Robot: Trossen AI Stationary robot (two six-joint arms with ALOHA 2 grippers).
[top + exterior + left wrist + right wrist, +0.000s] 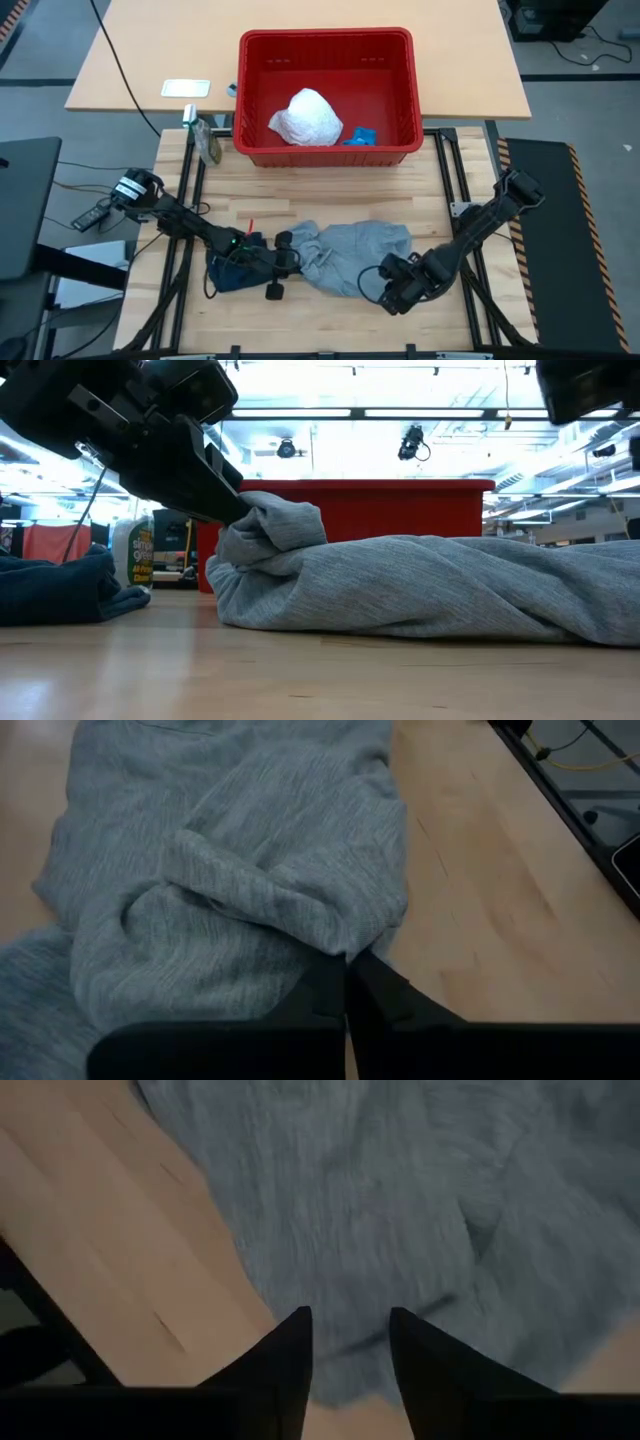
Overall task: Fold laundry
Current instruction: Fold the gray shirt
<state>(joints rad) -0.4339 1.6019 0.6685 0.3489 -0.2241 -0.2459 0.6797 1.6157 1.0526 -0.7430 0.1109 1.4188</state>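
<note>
Grey cloth (355, 255), soft knit, bunched, long axis running left-right across my table (330, 320).
L gripper (347, 982) pinched shut on its left end; R gripper (348, 1342) parted over right end.

The counter (330, 315) was a pale wooden slab with a bare strip along its near edge. Directly on it lay a grey cloth (355, 255), bunched and spread across the middle. Just to the left of it lay a dark navy cloth (228, 272), crumpled into a low heap; in the low view it sat apart from the grey one. A red basket (325, 150) stood at the counter's far edge, its front wall just behind the grey cloth. To the left of the basket a small bottle (206, 140) with a green label stood near the counter's far left corner.
</note>
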